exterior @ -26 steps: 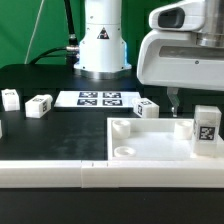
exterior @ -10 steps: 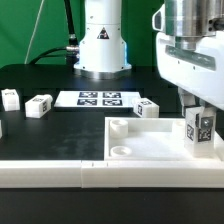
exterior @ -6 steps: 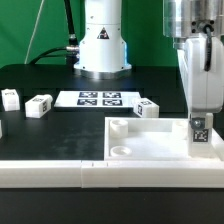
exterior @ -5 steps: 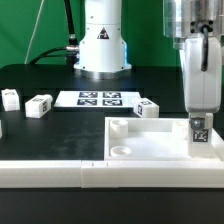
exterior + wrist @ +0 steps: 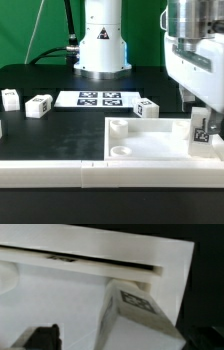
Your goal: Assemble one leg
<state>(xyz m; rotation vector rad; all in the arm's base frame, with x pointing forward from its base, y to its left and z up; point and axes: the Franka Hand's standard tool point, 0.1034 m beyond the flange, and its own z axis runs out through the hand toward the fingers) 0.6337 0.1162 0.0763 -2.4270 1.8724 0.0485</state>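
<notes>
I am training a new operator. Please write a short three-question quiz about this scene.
1. True or false: the leg stands upright on the panel.
2. How many loose blocks lie on the black table in the exterior view? A) one B) four C) six
3. Fill in: the marker board lies in front of the robot ____.

Key: 1 true. 2 B: four blocks. 3 base.
</notes>
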